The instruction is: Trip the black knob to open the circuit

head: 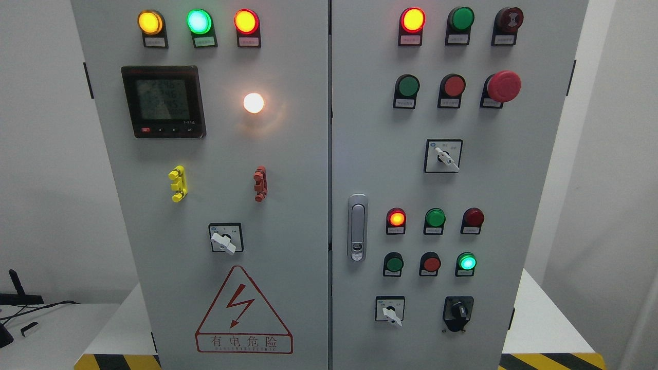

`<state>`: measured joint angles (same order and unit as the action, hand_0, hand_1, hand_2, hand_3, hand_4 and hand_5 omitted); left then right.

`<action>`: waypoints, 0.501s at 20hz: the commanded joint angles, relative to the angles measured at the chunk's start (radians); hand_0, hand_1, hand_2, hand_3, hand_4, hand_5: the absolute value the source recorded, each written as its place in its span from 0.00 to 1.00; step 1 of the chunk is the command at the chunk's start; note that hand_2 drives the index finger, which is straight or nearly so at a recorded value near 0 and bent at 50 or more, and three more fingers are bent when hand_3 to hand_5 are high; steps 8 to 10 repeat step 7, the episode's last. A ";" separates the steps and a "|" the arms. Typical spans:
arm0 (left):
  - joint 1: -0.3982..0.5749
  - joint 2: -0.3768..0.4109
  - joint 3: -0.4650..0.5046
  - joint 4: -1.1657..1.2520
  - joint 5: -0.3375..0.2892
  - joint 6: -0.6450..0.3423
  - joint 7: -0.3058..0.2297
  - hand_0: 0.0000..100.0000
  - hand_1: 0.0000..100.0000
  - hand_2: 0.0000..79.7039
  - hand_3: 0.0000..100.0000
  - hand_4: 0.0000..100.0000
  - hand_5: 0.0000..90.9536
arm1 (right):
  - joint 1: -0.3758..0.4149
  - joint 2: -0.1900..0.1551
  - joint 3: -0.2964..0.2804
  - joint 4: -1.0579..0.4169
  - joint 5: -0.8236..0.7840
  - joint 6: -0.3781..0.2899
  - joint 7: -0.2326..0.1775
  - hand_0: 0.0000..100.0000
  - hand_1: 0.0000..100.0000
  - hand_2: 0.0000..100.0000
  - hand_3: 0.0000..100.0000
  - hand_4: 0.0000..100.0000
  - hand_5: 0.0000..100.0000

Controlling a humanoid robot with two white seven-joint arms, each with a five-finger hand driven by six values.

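Head view as I see it from the remote station. Neither hand shows, so I cannot tell whether either is released, clenched or grasping anything.

Nearest, along the bottom edge: hazard stripes (550,361) in yellow and black mark the worktop (545,318) on which the cabinet (303,205) stands.

Lower right door: the black knob (458,311) sits at the bottom right, untouched, with its pointer roughly upright. Just left of it is a white switch (390,312). Above these, one row holds a green button (394,263), a red button (431,263) and a lit green lamp (467,262); the next row up starts with a lit red lamp (396,218). The door latch (357,227) lies by the centre seam.

Lower left door: a warning triangle (243,310) with a lightning bolt, and above it another white selector (223,241).

Higher up: a yellow clip (178,183) and a red clip (260,183), a meter (163,101), a glowing white lamp (253,103), and a red mushroom button (503,86) on the right door.

Far left: black cables (31,307) lie on a side surface.
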<state>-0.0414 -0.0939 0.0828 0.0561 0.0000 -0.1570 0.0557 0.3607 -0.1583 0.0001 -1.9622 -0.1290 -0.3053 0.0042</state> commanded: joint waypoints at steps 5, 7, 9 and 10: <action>0.000 0.000 0.000 -0.001 -0.031 0.001 0.000 0.12 0.39 0.00 0.00 0.00 0.00 | 0.076 -0.093 -0.023 -0.096 -0.034 -0.006 0.005 0.14 0.00 0.00 0.00 0.00 0.00; 0.000 0.000 0.000 0.001 -0.031 0.001 0.000 0.12 0.39 0.00 0.00 0.00 0.00 | 0.075 -0.092 -0.023 -0.096 -0.041 -0.003 0.008 0.14 0.00 0.00 0.00 0.00 0.00; 0.000 0.000 0.000 0.001 -0.031 0.001 0.000 0.12 0.39 0.00 0.00 0.00 0.00 | 0.075 -0.092 -0.023 -0.096 -0.041 -0.003 0.008 0.14 0.00 0.00 0.00 0.00 0.00; 0.000 0.000 0.000 0.001 -0.031 0.001 0.000 0.12 0.39 0.00 0.00 0.00 0.00 | 0.075 -0.092 -0.023 -0.096 -0.041 -0.003 0.008 0.14 0.00 0.00 0.00 0.00 0.00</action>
